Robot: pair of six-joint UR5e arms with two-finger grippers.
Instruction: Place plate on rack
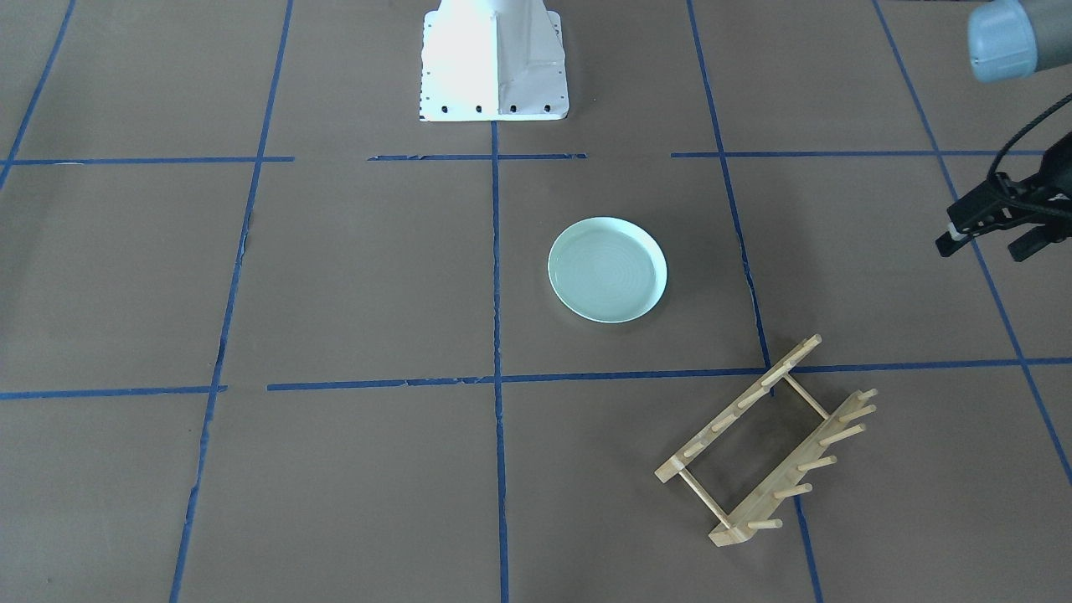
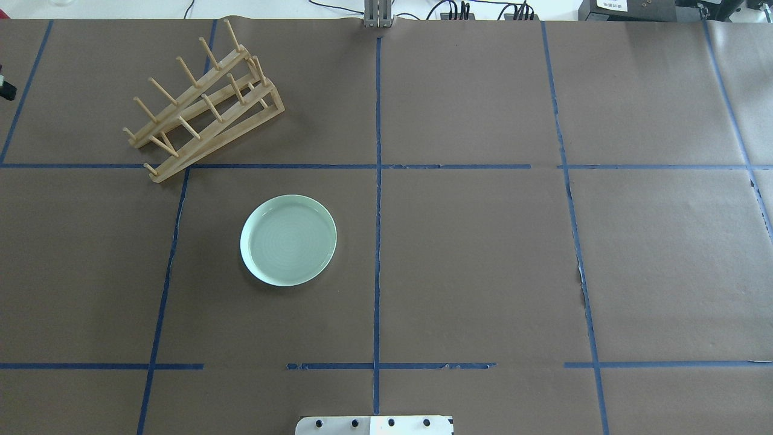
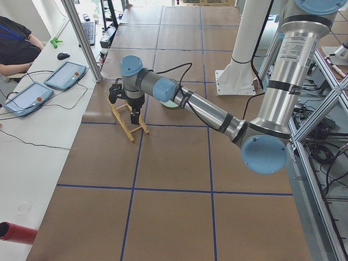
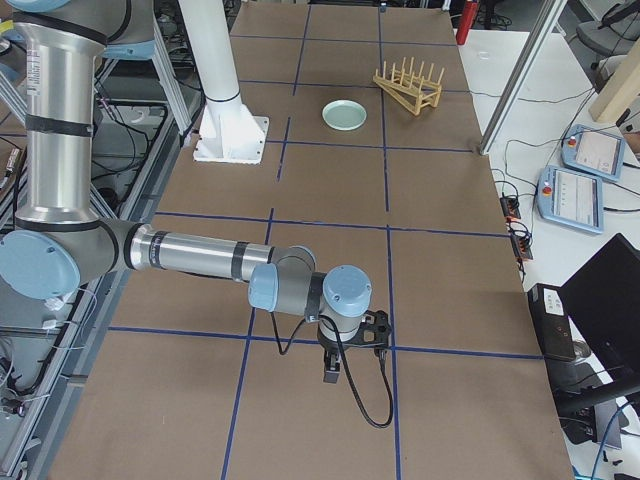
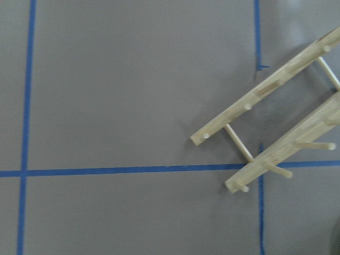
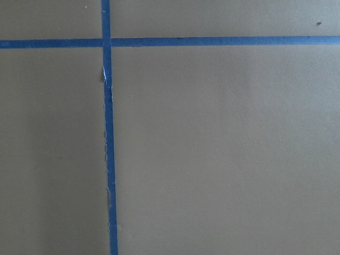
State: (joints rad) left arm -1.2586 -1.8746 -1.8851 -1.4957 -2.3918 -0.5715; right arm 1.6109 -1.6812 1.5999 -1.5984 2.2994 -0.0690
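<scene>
The pale mint-green plate (image 1: 607, 270) lies flat on the brown table, also in the overhead view (image 2: 288, 240). The light-wood rack (image 1: 762, 444) stands at an angle beyond it on my left side, pegs up and empty; it also shows in the overhead view (image 2: 202, 103) and the left wrist view (image 5: 276, 117). My left gripper (image 1: 986, 248) hovers left of the rack, fingers apart and empty. My right gripper (image 4: 350, 345) shows only in the exterior right view, far from the plate (image 4: 343, 114); I cannot tell whether it is open.
Blue tape lines divide the brown paper table (image 2: 471, 260) into squares. The robot's white base (image 1: 494, 63) stands at the table's near edge. Operator tablets (image 3: 65, 75) and a person sit past the far edge. The right wrist view shows only table.
</scene>
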